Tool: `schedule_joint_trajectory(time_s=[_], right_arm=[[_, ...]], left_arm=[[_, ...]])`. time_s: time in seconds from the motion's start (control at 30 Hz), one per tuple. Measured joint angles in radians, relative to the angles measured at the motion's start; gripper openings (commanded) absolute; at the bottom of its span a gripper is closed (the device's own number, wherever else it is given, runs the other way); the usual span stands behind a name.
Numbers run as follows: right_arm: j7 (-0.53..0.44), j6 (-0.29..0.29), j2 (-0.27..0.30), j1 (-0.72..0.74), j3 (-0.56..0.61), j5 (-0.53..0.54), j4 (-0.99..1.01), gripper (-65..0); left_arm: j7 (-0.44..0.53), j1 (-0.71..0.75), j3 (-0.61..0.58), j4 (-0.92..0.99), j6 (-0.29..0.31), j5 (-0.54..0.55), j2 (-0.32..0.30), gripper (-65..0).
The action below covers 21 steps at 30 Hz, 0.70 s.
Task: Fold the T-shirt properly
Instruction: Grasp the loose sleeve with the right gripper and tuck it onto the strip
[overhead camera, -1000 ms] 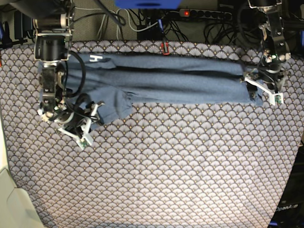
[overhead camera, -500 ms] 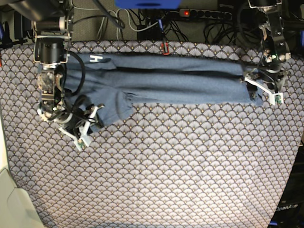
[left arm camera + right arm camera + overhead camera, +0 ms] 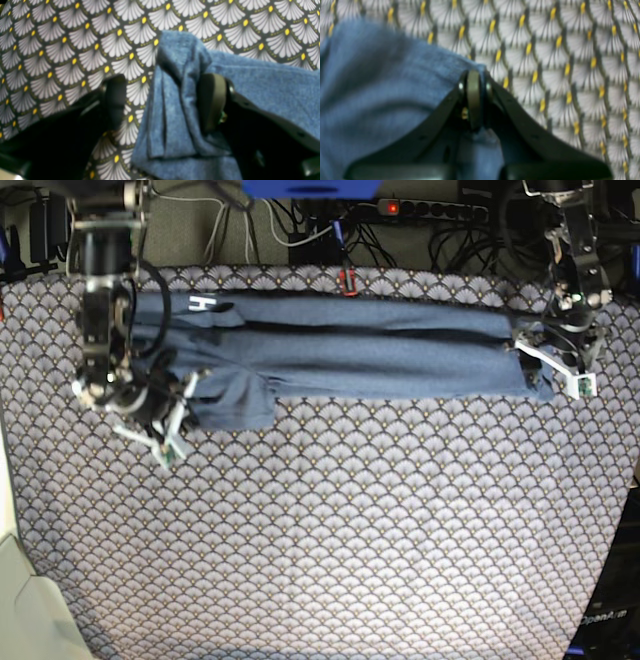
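While T-shirt (image 3: 400, 365) spans patterned cover (image 3: 360, 520) | cables (image 3: 455, 245) beyond edge

Bright light falls on the fan-patterned cloth (image 3: 400, 520), while the right wrist view looks softly blurred.

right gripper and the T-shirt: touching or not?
Touching. The right wrist view shows it: the right gripper is shut on the edge of the T-shirt, with blue cloth pinched between its fingertips.
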<state>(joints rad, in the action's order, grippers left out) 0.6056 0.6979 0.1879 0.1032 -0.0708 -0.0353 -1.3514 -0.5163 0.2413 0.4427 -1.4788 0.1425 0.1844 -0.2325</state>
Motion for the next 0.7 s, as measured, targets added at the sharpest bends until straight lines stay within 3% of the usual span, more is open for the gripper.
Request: schedule_joint_trajectory(time_s=[0.37,0.7], right_arm=[[0.088,0.005,0.009,-0.224,-0.036,0.008,-0.401,-65.0],[0.080,0.005,0.009,-0.304,-0.159,0.014,-0.444,-65.0]], left_arm=[[0.000,-0.001,0.000,0.000,0.000,0.000,0.000,-22.2],[-0.003,-0.002,0.000,0.000,0.001,0.000,-0.001,-22.2]])
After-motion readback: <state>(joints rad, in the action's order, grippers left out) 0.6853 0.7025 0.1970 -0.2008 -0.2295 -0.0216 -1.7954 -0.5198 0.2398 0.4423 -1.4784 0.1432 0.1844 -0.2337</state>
